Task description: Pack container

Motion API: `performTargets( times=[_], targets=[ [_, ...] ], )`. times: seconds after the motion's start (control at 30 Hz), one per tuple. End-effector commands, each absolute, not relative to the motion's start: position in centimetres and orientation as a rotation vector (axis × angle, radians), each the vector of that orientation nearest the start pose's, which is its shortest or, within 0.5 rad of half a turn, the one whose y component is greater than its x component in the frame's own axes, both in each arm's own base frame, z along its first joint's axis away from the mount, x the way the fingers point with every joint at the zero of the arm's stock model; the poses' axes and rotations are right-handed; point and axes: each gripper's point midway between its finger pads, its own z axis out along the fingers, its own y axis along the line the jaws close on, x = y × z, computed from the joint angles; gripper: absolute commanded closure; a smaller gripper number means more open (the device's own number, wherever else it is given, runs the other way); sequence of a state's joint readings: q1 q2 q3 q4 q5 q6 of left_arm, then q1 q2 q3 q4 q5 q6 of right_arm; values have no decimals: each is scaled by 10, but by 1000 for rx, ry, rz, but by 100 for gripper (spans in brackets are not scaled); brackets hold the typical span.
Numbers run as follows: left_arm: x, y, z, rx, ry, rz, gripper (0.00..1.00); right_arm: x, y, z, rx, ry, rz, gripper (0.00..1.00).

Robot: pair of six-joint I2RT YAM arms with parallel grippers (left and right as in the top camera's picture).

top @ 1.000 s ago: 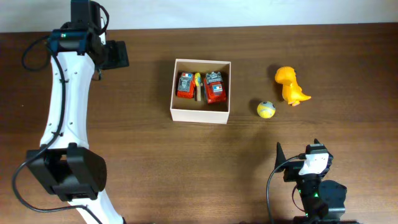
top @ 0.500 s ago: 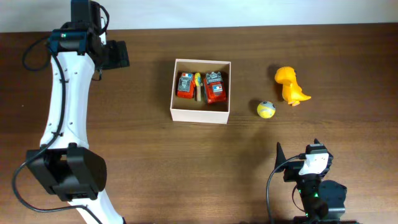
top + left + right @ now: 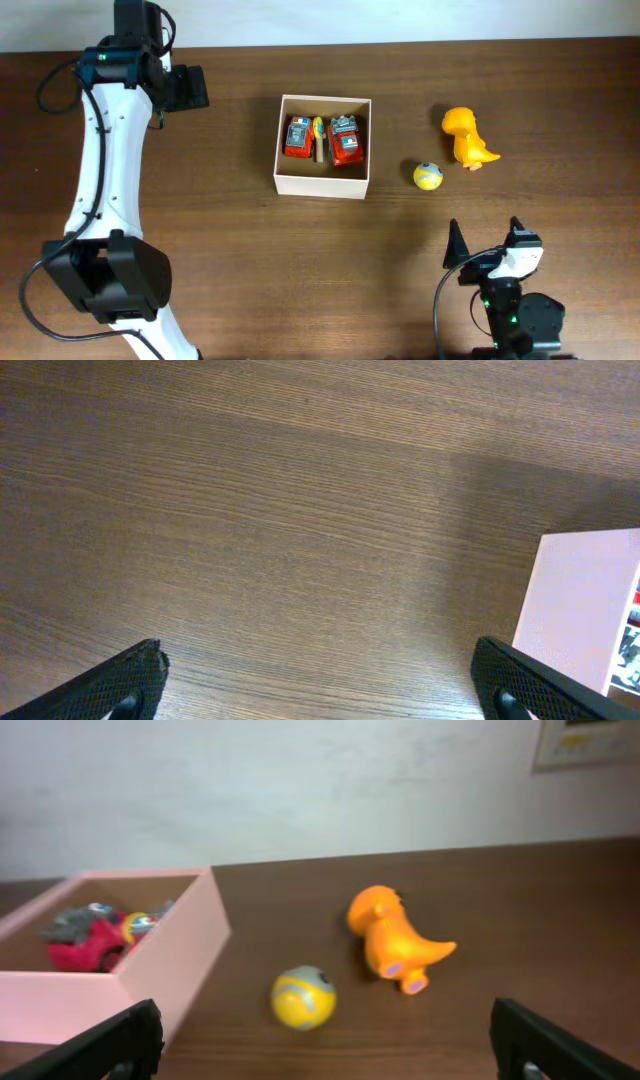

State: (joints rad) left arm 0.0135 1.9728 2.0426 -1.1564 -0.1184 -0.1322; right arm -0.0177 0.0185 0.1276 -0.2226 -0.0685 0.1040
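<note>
- Yellow ball, right of centre: near, up-frame and left of right gripper, the nearer arm; jaws apart, empty.
- Upper left: left gripper, jaws apart.

— What can't you make out?
— From my left wrist, the square white-walled cardboard container runs off the right edge, and a red toy is only a sliver there. My left gripper shows just its tips in the bottom corners.
— And the right wrist?
— It's blurred. At middle left, the container's near wall hides the red toy's underside.
</note>
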Motion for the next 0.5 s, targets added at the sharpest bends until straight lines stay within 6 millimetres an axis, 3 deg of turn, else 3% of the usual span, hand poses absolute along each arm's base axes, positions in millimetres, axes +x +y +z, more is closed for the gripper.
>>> performTargets(
  times=[0.0,0.2,0.47],
  targets=[
    [477,26,235,-247,2595,96,1,229,18,218,94,1656,250,1],
    [477,26,235,-247,2595,96,1,230,21,244,103,1859,262,1],
    [477,26,235,-247,2595,96,1,271,52,298,-71,2120,407,2]
  ],
)
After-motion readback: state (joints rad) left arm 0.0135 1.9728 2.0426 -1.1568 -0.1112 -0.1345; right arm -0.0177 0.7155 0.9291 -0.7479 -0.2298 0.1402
